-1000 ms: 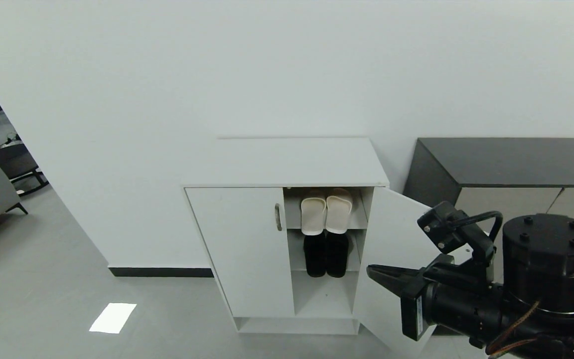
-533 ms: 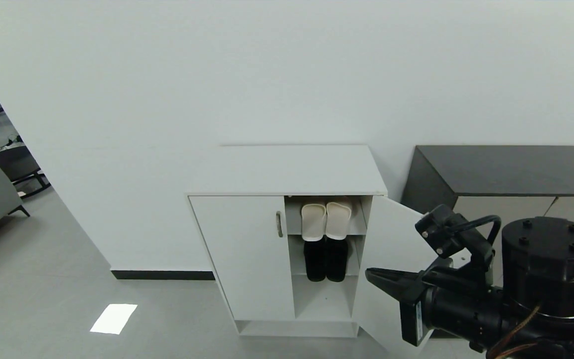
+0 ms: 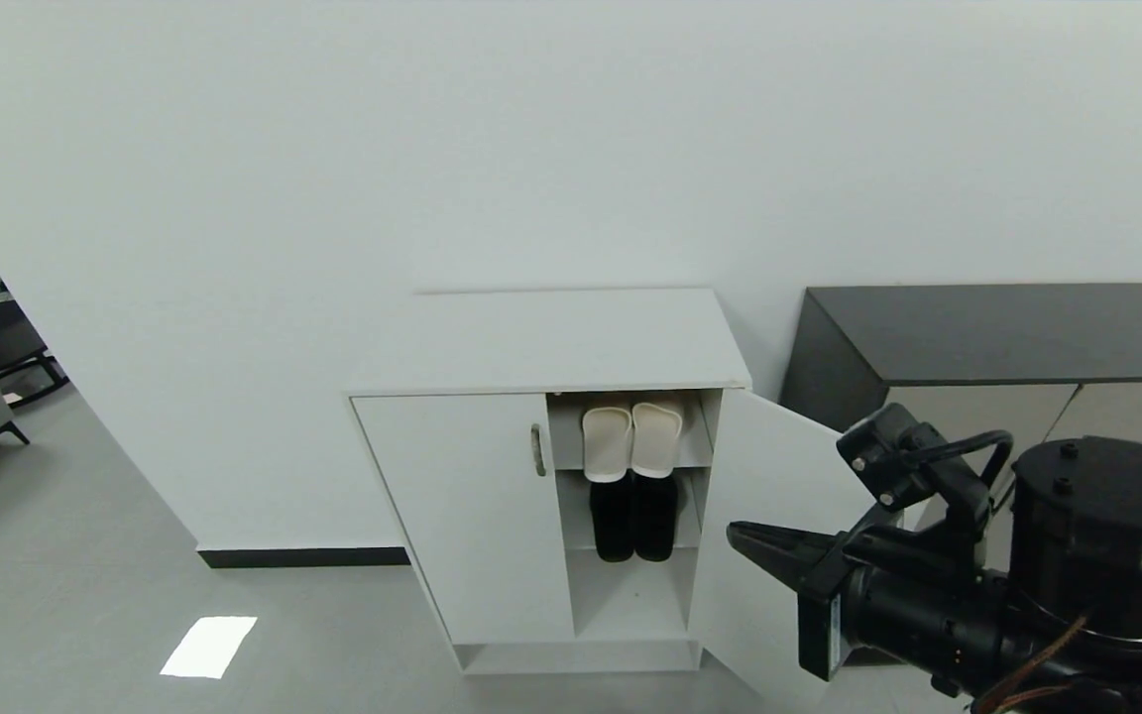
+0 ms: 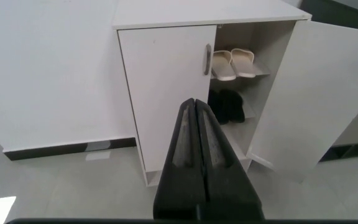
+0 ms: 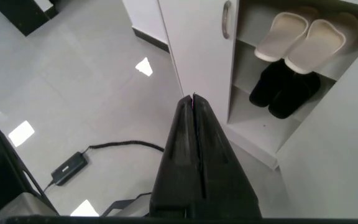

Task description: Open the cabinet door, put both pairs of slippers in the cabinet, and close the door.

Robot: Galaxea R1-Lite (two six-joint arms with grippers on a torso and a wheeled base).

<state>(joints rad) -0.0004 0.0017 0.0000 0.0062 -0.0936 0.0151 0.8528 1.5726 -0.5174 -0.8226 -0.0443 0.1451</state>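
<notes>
Inside the cabinet [image 3: 541, 342] both pairs are already stowed: the white slippers [image 3: 630, 438] lie on its upper shelf and the black slippers [image 3: 630, 518] on the shelf just below. Its left door [image 3: 462, 516] is shut, while its right door [image 3: 769, 466] stands swung wide open. Out in front of that open door hangs the right pincer [image 3: 744, 537], its fingers pressed together and holding nothing. The left pincer [image 4: 194, 134], facing the cabinet front from farther back, is likewise pressed together and empty. By my reading the loading is done, and closing the door is the step in hand. The next move calls for bringing the right pincer round to the outer face of the open door, near its free edge. From there it would push the door in an arc toward the cabinet until it sits flush beside the left door.
</notes>
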